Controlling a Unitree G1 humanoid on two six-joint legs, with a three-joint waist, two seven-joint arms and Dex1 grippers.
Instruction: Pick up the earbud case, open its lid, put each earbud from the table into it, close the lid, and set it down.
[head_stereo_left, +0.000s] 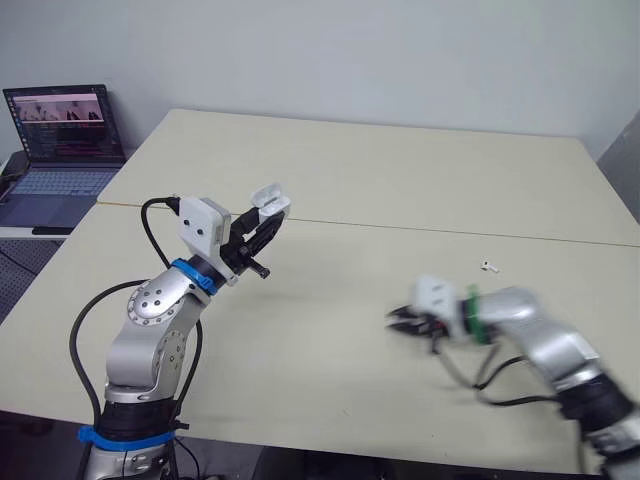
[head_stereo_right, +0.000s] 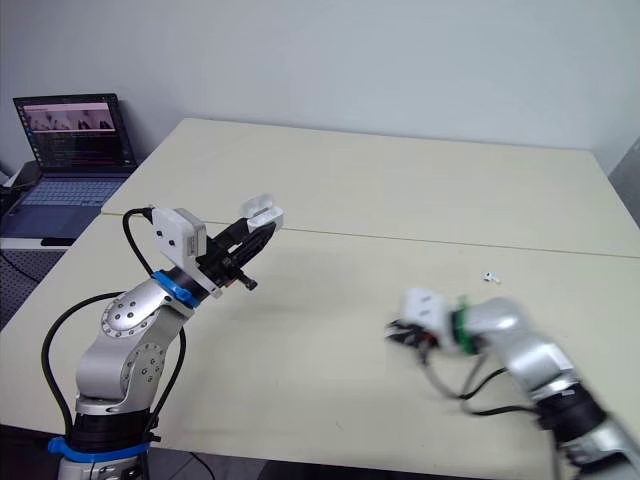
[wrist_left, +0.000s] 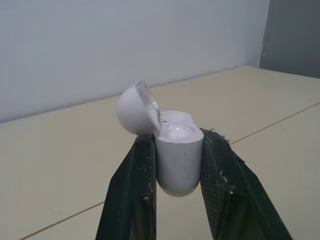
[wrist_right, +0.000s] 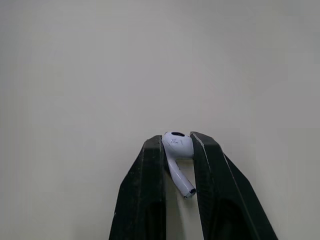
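White earbud case (wrist_left: 177, 160) is sitting clamped in the left gripper (head_stereo_left: 262, 222), forearm raised off a bent elbow, pointing up and forward above the table (head_stereo_left: 400, 170). Case's long axis is running along the fingers, mouth facing up, lid flipped open. Right arm is reaching low leftward, right gripper (wrist_right: 176, 139) pinching one earbud (wrist_right: 179, 150) by its head, stem trailing wristward. The other earbud (head_stereo_left: 489, 266) is lying on the table beyond it.
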